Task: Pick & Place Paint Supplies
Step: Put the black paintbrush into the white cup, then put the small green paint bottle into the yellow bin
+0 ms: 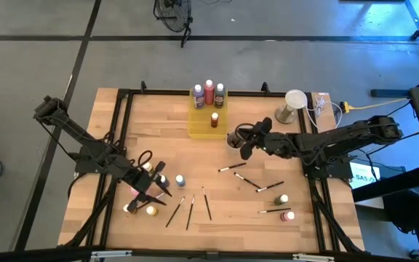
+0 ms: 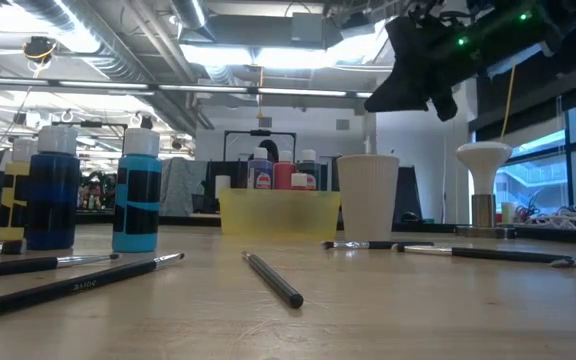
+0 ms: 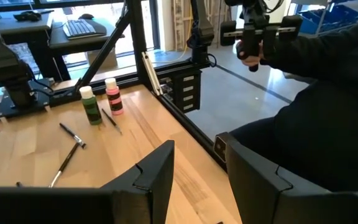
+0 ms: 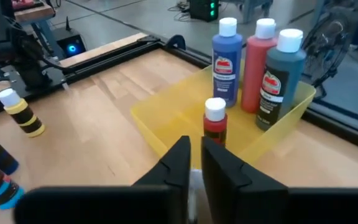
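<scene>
Right gripper, fingers nearly pressed together, hovers beside your yellow tray; nearest brush lies just toward the table's front.

Wooden table, black-framed. Directly on it: yellow tray at the far middle, grey cup beside it, loose brushes near and right, scattered bottles.
</scene>
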